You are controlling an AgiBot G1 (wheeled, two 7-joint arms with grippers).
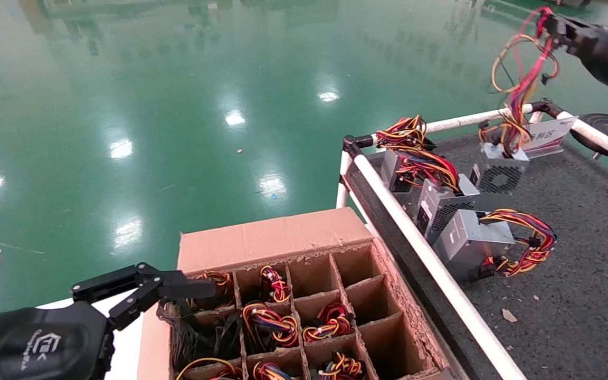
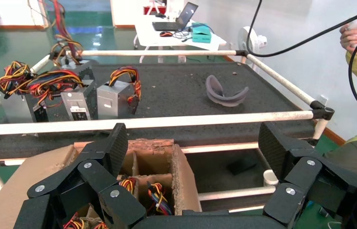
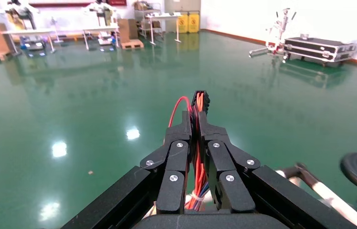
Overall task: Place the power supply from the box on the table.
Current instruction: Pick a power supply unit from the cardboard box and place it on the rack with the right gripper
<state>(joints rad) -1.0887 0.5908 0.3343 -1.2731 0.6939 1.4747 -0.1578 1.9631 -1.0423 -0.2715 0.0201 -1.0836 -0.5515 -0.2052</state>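
The right gripper (image 1: 553, 25), raised above the far edge of the dark grey felt table (image 1: 573, 248), is clamped on the red, yellow and black wire bundle of a small silver-grey power supply (image 1: 498, 170), whose case rests near the far white rail. The left gripper (image 1: 177, 287) hovers wide open over the brown cardboard divider box (image 1: 267, 240).

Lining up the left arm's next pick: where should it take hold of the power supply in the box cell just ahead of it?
Grip the red, yellow and black wire loop standing up in the brown cardboard divider box, coming straight down from above. The silver-grey case sits hidden deep in its cell, walled in on all sides, so only the wires are reachable. The left tool hovers open at the box's far-left corner.
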